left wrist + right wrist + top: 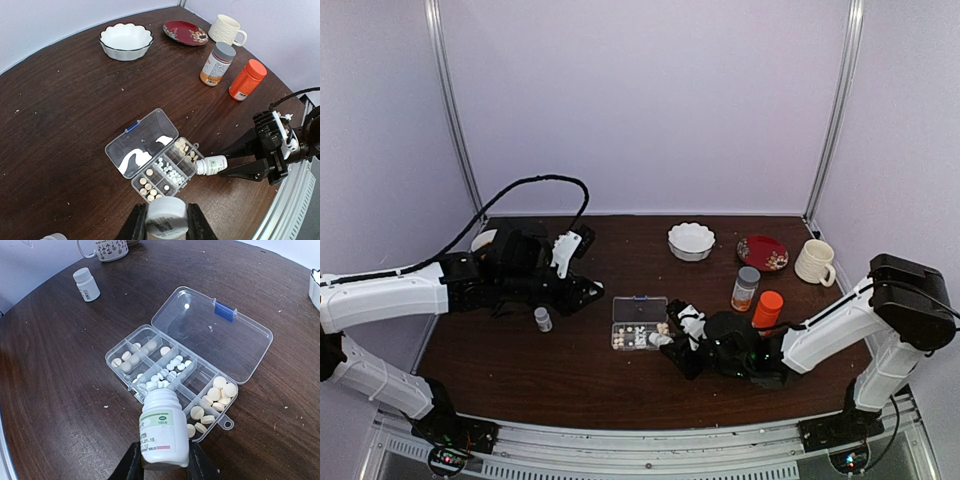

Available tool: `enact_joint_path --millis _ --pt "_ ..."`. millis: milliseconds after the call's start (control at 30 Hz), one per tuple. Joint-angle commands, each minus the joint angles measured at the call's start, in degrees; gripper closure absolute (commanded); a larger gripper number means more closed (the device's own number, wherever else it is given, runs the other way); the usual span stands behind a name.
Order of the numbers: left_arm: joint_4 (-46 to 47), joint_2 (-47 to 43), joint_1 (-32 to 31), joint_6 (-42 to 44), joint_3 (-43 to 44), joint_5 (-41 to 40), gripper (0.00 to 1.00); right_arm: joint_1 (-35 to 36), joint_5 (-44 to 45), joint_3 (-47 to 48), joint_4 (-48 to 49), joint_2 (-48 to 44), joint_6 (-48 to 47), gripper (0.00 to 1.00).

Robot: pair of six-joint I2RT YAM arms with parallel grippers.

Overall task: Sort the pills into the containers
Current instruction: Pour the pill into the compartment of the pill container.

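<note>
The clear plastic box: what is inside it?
Small round pills lie in several compartments of the box; one looks empty. The white bottle tipped over its near edge hides part of the front row.

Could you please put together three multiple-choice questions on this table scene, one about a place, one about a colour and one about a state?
1. The orange bottle stands:
A) beside the grey-capped bottle
B) in the white bowl
C) on the red plate

2. The latch on the lid of the pill organizer is:
A) red
B) blue
C) green

3. The small white bottle in the right hand is:
A) upright and capped
B) lying loose, ungripped
C) uncapped and tipped, mouth at the organizer

Answers:
1 A, the two bottles stand side by side.
2 B, a blue tab sits on the clear lid's edge.
3 C, its open neck points down at the compartments.
</note>
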Motion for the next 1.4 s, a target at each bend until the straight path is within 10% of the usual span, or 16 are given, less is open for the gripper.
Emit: enact_joint_path --millis 0,1367 --pt "2.12 -0.84 0.29 0.9 -0.81 -0.38 1.0 -0.37 -0.27 2.17 -2.55 0.76 0.45 1.0" --pt "-1.36 1.22 0.29 3.28 1.25 2.5 1.0 -0.64 1.18 5.45 -9.49 -0.56 -0.2 1.0"
